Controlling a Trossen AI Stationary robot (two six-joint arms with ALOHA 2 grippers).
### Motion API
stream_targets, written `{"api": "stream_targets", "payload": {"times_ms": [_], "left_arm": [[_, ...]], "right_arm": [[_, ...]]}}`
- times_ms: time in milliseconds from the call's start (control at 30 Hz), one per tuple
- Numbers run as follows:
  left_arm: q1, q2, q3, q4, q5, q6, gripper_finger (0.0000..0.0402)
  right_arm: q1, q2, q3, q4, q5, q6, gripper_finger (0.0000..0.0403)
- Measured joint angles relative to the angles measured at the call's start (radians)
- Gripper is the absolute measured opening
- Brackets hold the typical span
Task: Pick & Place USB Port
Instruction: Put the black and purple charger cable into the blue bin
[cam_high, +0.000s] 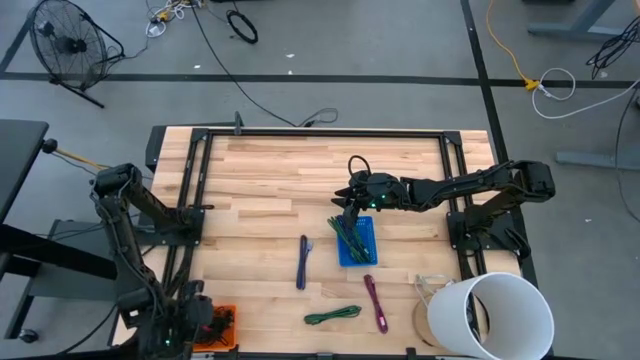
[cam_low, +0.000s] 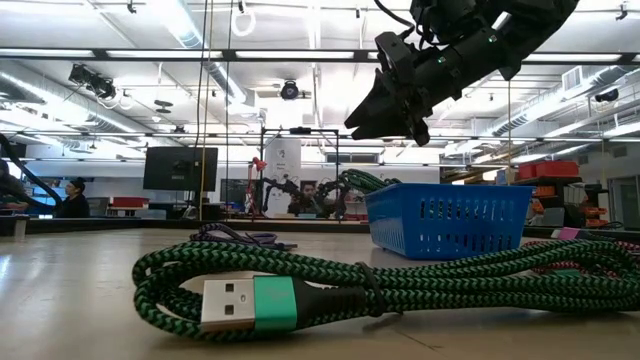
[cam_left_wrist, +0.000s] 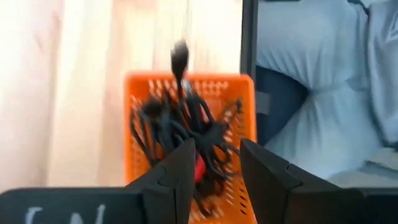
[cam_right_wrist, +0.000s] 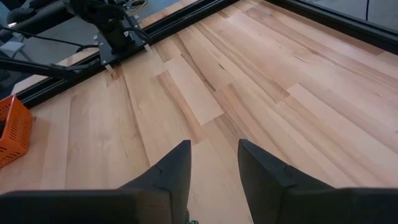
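Cables (cam_high: 352, 237) in basket (cam_high: 366, 254), table (cam_high: 260, 180) centre-right

Your right arm reaches in from the table's right side, stretched nearly straight toward the middle, its dark two-finger right gripper (cam_high: 345, 207) held above the tabletop with nothing between its parted fingers (cam_right_wrist: 171, 168). Your left arm is folded back at the near left corner, its dark left gripper (cam_left_wrist: 214, 168) pointing down, fingers apart and empty.

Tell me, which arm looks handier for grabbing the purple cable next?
Probably the right: its gripper hangs open above the blue basket, near the purple cable. The left gripper is moving over the orange basket.
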Motion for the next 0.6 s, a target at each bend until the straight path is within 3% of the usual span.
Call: {"api": "stream_targets", "payload": {"times_ms": [367,600], "left_arm": [[0.162,-0.001,0.0,-0.003,-0.265,0.317,0.0131],[0.304,-0.001,0.0,-0.032,-0.277,0.51,0.0121]], "right_arm": [[0.0,0.0,0.001,0.001,0.0,0.0,0.0132],[0.025,0.0,0.001,0.001,-0.075,0.014,0.0132]]}}
